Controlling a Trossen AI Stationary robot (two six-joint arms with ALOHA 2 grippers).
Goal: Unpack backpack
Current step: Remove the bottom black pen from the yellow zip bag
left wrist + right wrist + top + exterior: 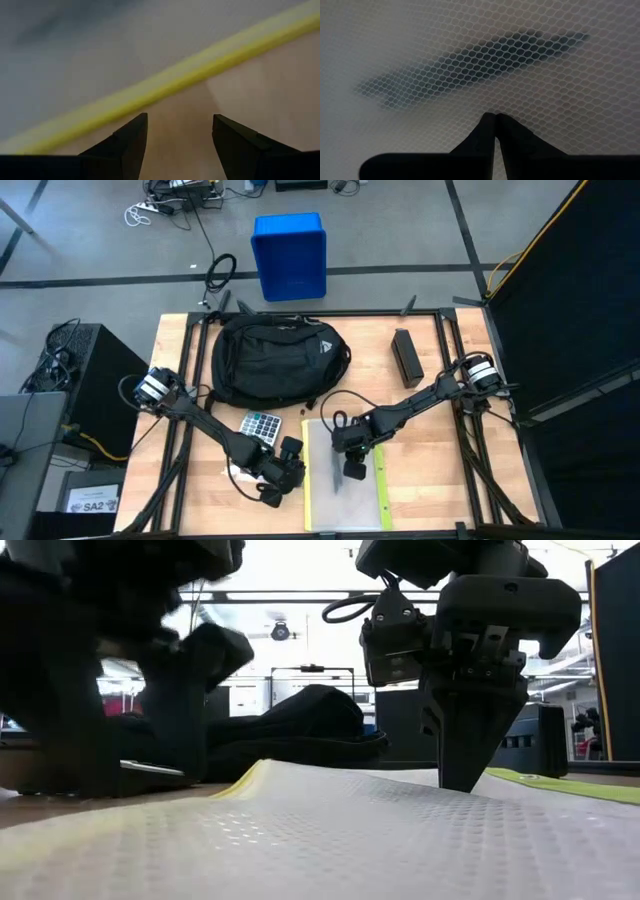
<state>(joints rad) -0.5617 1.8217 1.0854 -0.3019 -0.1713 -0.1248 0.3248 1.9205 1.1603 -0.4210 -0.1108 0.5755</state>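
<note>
The large black soft fabric backpack (pixel 277 360) lay at the table's far side. Nearer, a pale mesh document pouch with yellow edging (pixel 322 490) lay flat; the right gripper (pixel 353 471) pressed on it, fingers closed, holding nothing. The left gripper (pixel 287 483) hovered at its yellow edge, fingers parted, empty. Judged: settling one unpacked item; next, return to the backpack.

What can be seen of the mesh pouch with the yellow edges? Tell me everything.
The mesh pouch is a flat, pale translucent rectangle of honeycomb-textured mesh with yellow-green strips along its long edges. It lies on the wooden table at the front, near the calculator. The shut right gripper presses on its middle; the open left gripper sits at its left yellow edge.
</note>
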